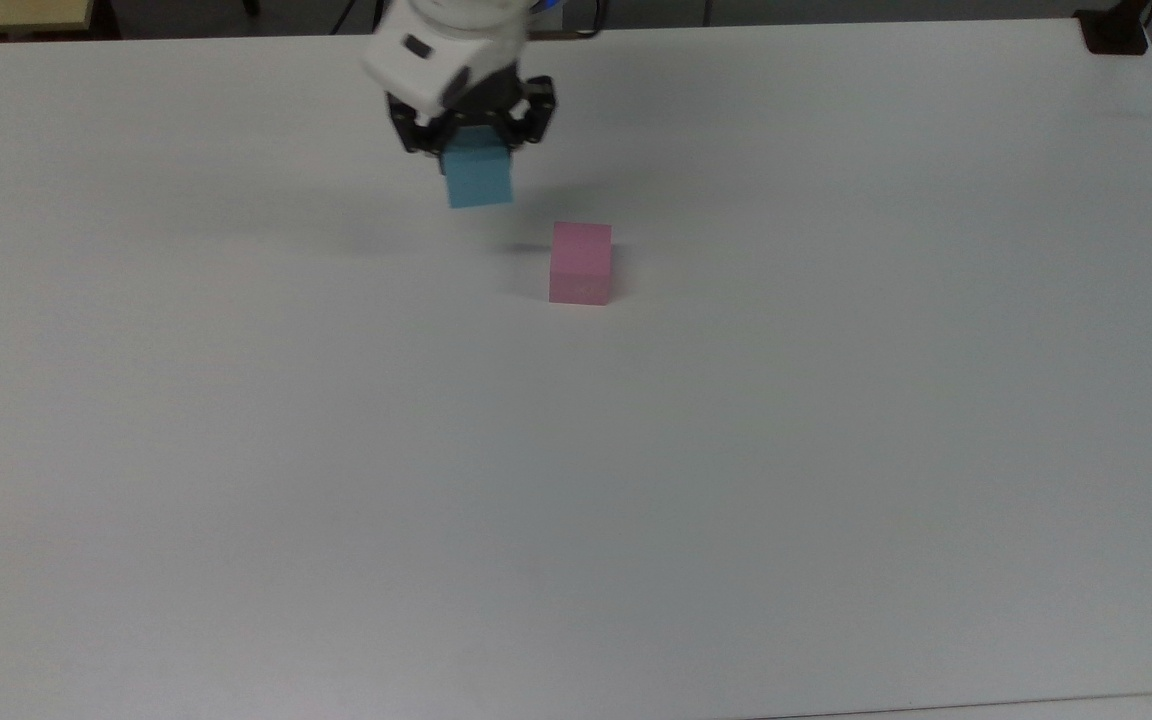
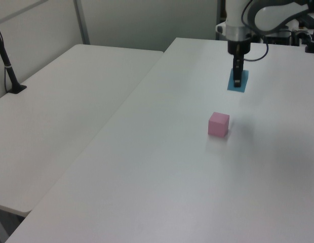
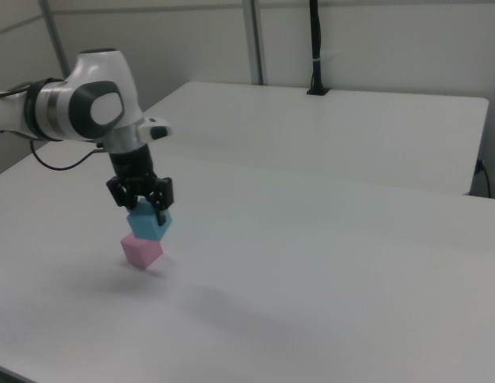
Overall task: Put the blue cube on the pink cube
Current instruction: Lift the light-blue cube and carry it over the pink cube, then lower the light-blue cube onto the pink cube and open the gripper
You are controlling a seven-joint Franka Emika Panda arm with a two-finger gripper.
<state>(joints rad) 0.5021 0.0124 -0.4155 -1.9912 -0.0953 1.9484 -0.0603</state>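
The gripper (image 1: 471,140) was clamped on the blue cube (image 1: 478,178), its two fingers pressing opposite faces near the top, and the cube hung clear of the white table (image 1: 636,480) with its shadow thrown apart from it. Taking the pink cube (image 1: 581,262) as the landmark: in the top view the blue cube sat up and to the top view's left of it, near but not over it; in the left view (image 2: 237,81) it was farther back and slightly to the left view's right of the pink cube (image 2: 218,124); in the right view (image 3: 148,221) it appeared just above the pink cube (image 3: 141,250), though that overlap looked to be one of sightline, not true alignment.

The step in hand seemed to be the carry toward the pink cube. To do it well, the arm would have needed to keep the blue cube higher than the pink cube's top face until it was squarely above, so no edge clipped it and pushed it aside. The held cube looked slightly turned relative to the pink cube, so squaring the faces before lowering would have helped. A slow, straight descent, with release only once the bottom face rested flat on the pink cube, was the safe course
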